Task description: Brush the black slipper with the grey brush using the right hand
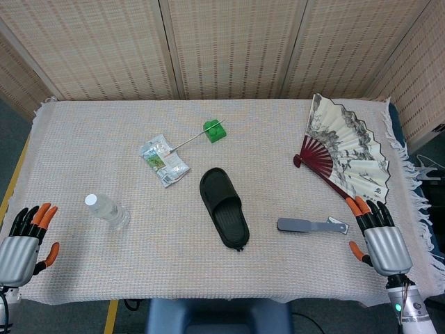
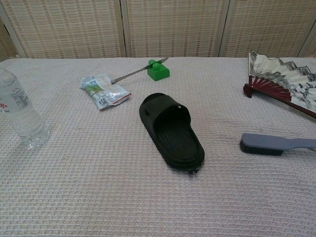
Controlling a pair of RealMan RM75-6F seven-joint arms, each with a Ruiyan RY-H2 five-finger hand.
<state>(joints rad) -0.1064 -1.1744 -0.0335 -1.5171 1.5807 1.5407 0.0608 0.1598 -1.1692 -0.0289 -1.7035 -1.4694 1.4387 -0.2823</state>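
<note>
My right hand hovers at the table's near right edge, fingers spread, holding nothing; my left hand likewise at near left. The grey brush lies just left of my right hand, open woven cloth around it. The black slipper, smooth rubber, sits mid-table. The chest view cuts off the brush's handle.

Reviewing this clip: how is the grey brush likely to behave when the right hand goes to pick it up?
The grey brush looks like rigid moulded plastic, so probably stiff and light. It lies flat on the woven cloth, bristles down in the chest view, so it seems unlikely to roll. Its long slim handle sits low, so the right hand may nudge it along before getting fingers underneath.
</note>
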